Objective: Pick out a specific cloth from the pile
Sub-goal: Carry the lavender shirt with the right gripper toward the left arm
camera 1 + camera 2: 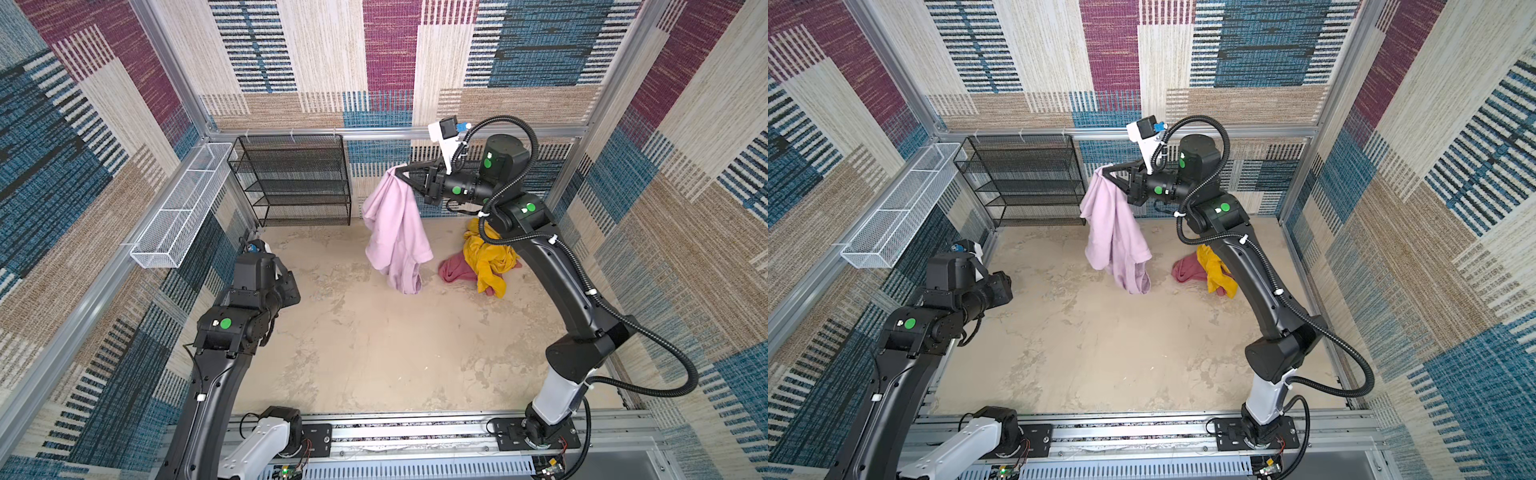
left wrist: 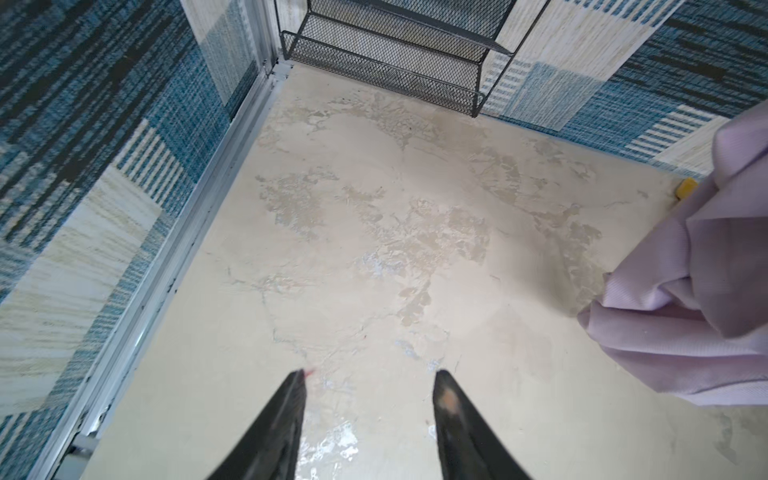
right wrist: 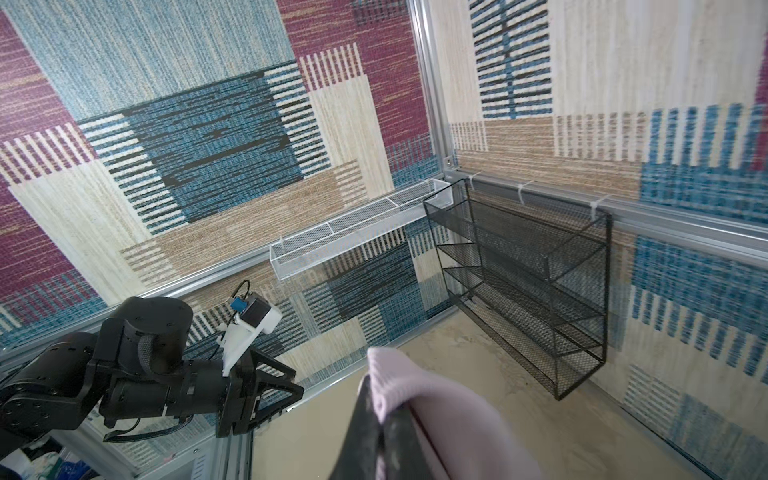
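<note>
Grasp: right gripper (image 1: pixel 395 171) clenched on lilac-pink cloth (image 1: pixel 395 232) top fold; left gripper (image 2: pixel 368 374) parted, empty | Place: cloth hangs beside black mesh rack (image 1: pixel 291 178), pile (image 1: pixel 486 262) farther from it | Risk: small pinch may slip under hanging weight, dropping cloth.

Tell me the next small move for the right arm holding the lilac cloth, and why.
Probably swing the right gripper a little to the left, over the bare table, before lowering. It is shut on the cloth, which hangs clear of the pile. But the pile's yellow and rose-red cloths lie close beside the cloth's lower end, so setting it down here risks mixing them.
</note>
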Robot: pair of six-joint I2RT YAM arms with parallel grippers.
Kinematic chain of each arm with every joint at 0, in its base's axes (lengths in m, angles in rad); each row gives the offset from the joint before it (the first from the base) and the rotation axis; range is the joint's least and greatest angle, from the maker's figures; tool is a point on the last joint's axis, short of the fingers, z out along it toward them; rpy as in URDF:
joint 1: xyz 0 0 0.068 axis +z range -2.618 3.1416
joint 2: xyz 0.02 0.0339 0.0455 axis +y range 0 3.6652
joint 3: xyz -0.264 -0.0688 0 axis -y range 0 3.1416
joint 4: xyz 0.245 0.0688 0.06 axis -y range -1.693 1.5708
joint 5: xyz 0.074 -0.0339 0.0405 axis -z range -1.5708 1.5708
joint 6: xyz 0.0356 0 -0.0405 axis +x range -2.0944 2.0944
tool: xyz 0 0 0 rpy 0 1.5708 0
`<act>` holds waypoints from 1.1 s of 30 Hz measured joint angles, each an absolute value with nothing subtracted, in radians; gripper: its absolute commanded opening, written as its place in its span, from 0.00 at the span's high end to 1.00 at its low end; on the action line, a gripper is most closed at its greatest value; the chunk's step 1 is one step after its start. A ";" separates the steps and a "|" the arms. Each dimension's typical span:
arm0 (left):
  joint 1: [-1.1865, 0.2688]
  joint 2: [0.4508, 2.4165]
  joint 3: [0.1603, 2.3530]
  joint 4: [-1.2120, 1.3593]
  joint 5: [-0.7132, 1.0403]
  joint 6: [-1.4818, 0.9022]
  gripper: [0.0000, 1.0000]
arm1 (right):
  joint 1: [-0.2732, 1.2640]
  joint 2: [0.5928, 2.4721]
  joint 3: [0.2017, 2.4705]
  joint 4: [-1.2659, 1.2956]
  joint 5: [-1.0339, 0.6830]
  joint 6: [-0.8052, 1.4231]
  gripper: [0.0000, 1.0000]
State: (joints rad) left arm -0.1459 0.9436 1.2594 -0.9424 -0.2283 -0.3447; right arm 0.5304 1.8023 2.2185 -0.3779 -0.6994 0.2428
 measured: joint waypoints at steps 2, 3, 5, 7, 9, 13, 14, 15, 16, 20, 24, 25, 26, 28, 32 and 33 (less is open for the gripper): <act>-0.146 0.923 1.263 -0.972 -0.244 -0.345 0.47 | 0.559 1.839 2.260 -0.375 -0.707 0.242 1.00; -0.146 0.910 1.267 -0.987 -0.255 -0.345 0.47 | 0.574 1.860 2.283 -0.371 -0.712 0.242 1.00; -0.144 0.887 1.279 -1.016 -0.262 -0.349 0.46 | 0.601 1.905 2.330 -0.363 -0.721 0.242 1.00; -0.144 0.868 1.296 -1.039 -0.268 -0.356 0.46 | 0.627 1.955 2.382 -0.364 -0.726 0.242 1.00; -0.144 0.849 1.309 -1.063 -0.275 -0.363 0.46 | 0.650 2.008 2.432 -0.364 -0.732 0.242 1.00; -0.142 0.812 1.318 -1.110 -0.281 -0.368 0.45 | 0.691 2.107 2.522 -0.362 -0.740 0.246 1.00; -0.142 0.800 1.319 -1.123 -0.282 -0.369 0.45 | 0.702 2.131 2.542 -0.360 -0.742 0.250 1.00; -0.142 0.788 1.319 -1.136 -0.282 -0.371 0.45 | 0.711 2.156 2.560 -0.356 -0.742 0.254 1.00; -0.142 0.776 1.318 -1.147 -0.282 -0.372 0.45 | 0.720 2.176 2.574 -0.356 -0.743 0.257 1.00; -0.142 0.739 1.318 -1.186 -0.281 -0.392 0.45 | 0.753 2.239 2.593 -0.354 -0.742 0.261 1.00; -0.142 0.702 1.306 -1.205 -0.281 -0.401 0.45 | 0.786 2.293 2.591 -0.342 -0.740 0.260 1.00; -0.142 0.696 1.303 -1.213 -0.281 -0.403 0.45 | 0.793 2.305 2.589 -0.340 -0.739 0.260 1.00; -0.142 0.689 1.299 -1.222 -0.281 -0.409 0.45 | 0.802 2.318 2.582 -0.337 -0.732 0.260 1.00; -0.142 0.677 1.293 -1.234 -0.281 -0.416 0.45 | 0.816 2.340 2.563 -0.331 -0.720 0.260 1.00; -0.142 0.655 1.286 -1.255 -0.277 -0.420 0.45 | 0.845 2.396 2.516 -0.326 -0.676 0.255 1.00; -0.142 0.651 1.285 -1.261 -0.274 -0.421 0.45 | 0.851 2.411 2.510 -0.325 -0.668 0.256 1.00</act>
